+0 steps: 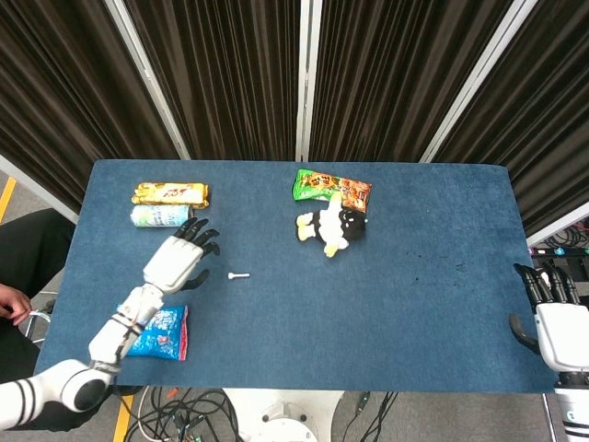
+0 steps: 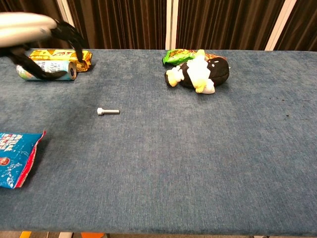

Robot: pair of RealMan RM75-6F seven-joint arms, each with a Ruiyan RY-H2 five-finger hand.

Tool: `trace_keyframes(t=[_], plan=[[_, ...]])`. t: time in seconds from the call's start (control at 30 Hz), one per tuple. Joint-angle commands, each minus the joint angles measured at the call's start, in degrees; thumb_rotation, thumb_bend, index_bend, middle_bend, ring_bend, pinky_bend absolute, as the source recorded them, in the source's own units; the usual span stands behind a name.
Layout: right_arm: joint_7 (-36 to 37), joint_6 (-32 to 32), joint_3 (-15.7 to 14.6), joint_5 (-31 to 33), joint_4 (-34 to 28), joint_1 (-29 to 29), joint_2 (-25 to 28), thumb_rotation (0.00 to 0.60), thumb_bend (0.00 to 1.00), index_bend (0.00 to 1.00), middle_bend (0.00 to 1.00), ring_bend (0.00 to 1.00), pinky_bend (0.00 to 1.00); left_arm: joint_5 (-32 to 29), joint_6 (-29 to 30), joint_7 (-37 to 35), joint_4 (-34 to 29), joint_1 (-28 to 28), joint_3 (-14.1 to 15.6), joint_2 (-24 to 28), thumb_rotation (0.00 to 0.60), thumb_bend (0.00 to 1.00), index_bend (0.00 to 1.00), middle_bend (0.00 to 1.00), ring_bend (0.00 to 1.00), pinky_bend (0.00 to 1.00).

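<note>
lying on the blue tabletop [image 1: 442,304], the bolt [image 1: 238,275] is free, just right of the left hand [image 1: 177,259], which hovers with fingers spread, holding nothing, near the can [image 1: 160,215]. right hand [image 1: 557,327] waits open at the tabletop's edge.
</note>
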Motion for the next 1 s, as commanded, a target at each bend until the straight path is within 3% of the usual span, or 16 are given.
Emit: trace_keyframes(t=[0.03,0.33,0.6,1.0], plan=[[-0.08,-0.35,0.07,0.24,-0.02,0.16,0.0,0.6,0.28,0.08,0.15,0.0,0.02,-10.19,-2.66,8.41,3.3,-4.81,-0.34,-7.25,0.6,0.41,0.38,0.17,0.02,0.0],[0.25,-1.33,0.15,1.11,0.28,0.45,-0.04,0.6,0.28,0.08,0.15,0.0,0.02,-20.65,-1.39,16.11,8.15,-9.44,0.5,-14.89,0.6,0.42,0.43,0.17,0.02,0.0],[0.54,-1.37,0.1,1.45,0.47,0.3,0.03,0.6,0.28,0.08,0.15,0.0,0.02,-23.47,1.09,16.94,13.0,-11.3,0.71,-19.38,0.6,0.35,0.46,0.17,0.02,0.0],[0.29,-1.41,0.14,1.68,0.16,0.26,0.27,0.6,0.28,0.08,0.15,0.0,0.02,-29.02,2.05,18.24,14.85,-12.81,0.72,-21.8,0.6,0.31,0.49,0.17,0.02,0.0]])
